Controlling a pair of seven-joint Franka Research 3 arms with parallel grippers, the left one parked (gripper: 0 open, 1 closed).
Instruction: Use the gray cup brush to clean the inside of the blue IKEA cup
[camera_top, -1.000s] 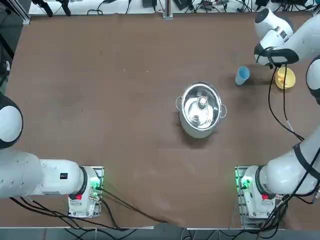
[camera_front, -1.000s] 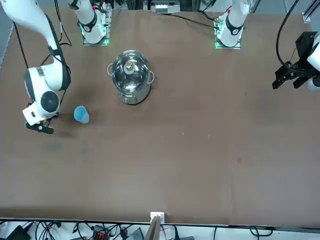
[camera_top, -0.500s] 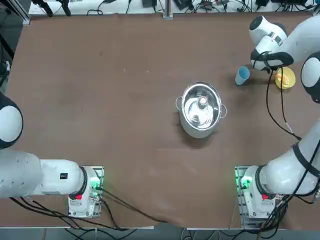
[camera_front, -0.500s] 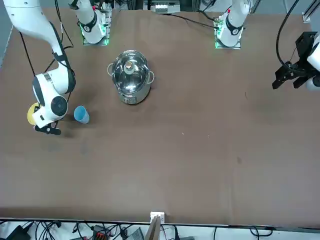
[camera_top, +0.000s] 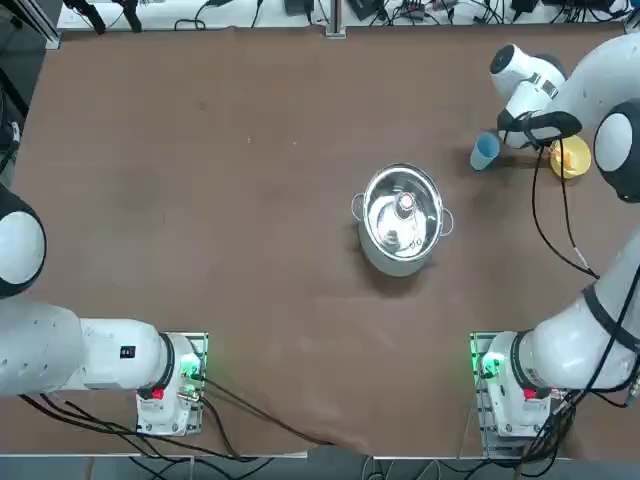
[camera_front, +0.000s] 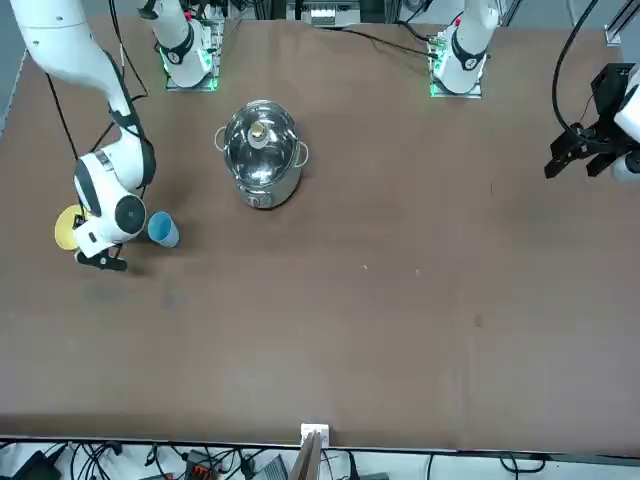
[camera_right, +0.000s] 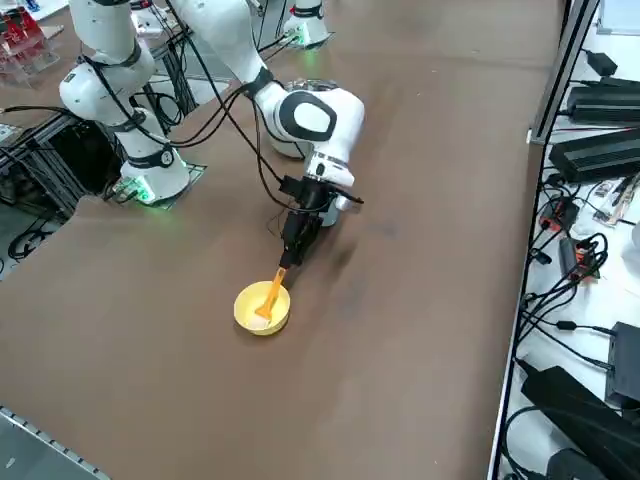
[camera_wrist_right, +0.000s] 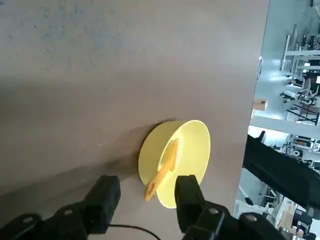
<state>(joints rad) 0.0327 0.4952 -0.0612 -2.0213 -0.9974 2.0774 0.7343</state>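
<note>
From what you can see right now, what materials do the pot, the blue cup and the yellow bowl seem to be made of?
The pot: polished metal, probably steel, with mirror-like glints. The blue cup: likely plastic, plain, even colour. The yellow bowl: likely plastic too, thin-walled, smooth, with an orange-handled brush leaning inside.

No legible text, label, brand, number or sign found anywhere in these views.
</note>
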